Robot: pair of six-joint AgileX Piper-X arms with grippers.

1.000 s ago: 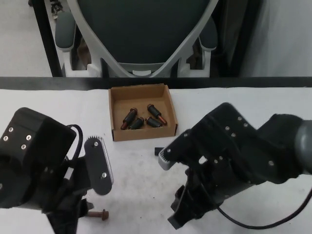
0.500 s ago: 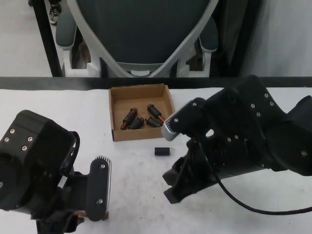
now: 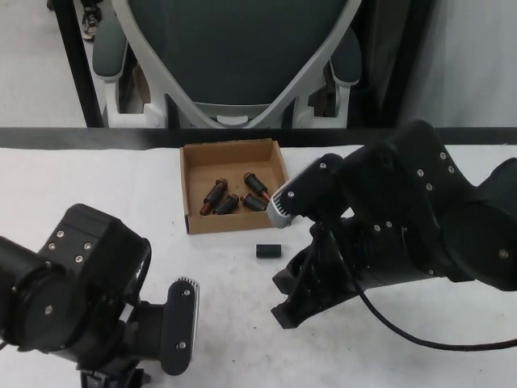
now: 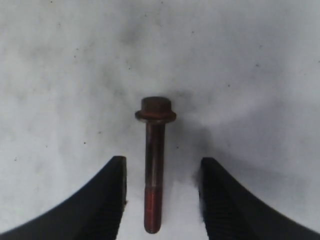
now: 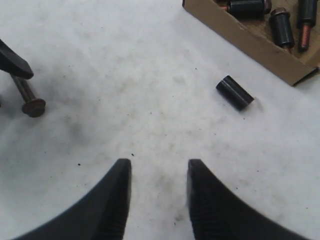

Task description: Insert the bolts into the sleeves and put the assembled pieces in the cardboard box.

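Observation:
A rusty brown bolt (image 4: 154, 170) lies flat on the white bench, its shank between the fingers of my open left gripper (image 4: 161, 200), which touches nothing. My right wrist view shows the same bolt (image 5: 27, 97) farther off. A short black sleeve (image 3: 270, 250) lies alone just in front of the cardboard box (image 3: 194, 222). In the right wrist view the sleeve (image 5: 235, 93) sits ahead of my open, empty right gripper (image 5: 157, 200), well apart from it. Inside the box (image 5: 240, 37) lie several assembled pieces (image 3: 234, 198). In the high view the left arm (image 3: 73, 299) covers the bolt.
The right arm (image 3: 404, 234) hangs over the bench's right half, its fingers (image 3: 295, 299) pointing down toward the middle. A grey office chair (image 3: 234, 56) stands behind the bench's dark far edge. White bench surface lies open between the two arms.
My left arm has moved down over the bolt, now hiding it in the high view. The right arm rose, uncovering the sleeve, then held still.

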